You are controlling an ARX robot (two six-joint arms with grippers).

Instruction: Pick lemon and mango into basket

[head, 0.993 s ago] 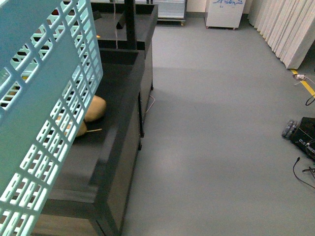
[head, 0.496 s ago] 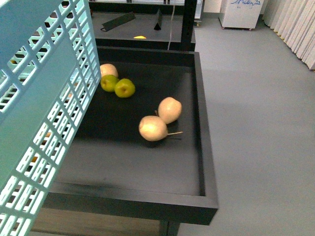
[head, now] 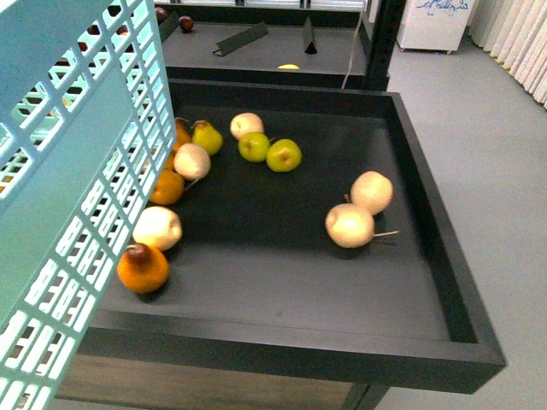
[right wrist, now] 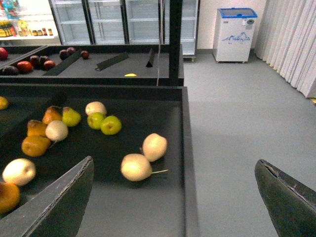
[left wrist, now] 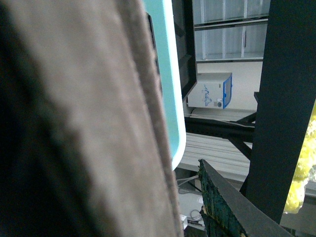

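The light teal basket (head: pixel 60 171) hangs tilted at the left of the front view and hides that side of the tray. My left gripper (left wrist: pixel 187 212) is shut on its brown handle (left wrist: pixel 98 123), with the teal rim (left wrist: pixel 168 74) beside it. A small yellow fruit that looks like the lemon (head: pixel 289 67) lies on the rear tray, and it also shows in the right wrist view (right wrist: pixel 130 75). The mango is out of view. My right gripper (right wrist: pixel 173 202) hangs open and empty above the near tray's right edge.
The near black tray (head: pixel 444 256) holds pale pears (head: pixel 350 225), green apples (head: pixel 284 155) and orange fruits (head: pixel 143 267). Dark red fruits (right wrist: pixel 24 65) lie in the rear trays. Grey floor (right wrist: pixel 237 123), a white freezer (right wrist: pixel 233 34) and curtains lie to the right.
The front view has swung left: the floor gave way to the near tray, and its fruits slid rightward in view, with more of them showing. The basket keeps its place in the view.
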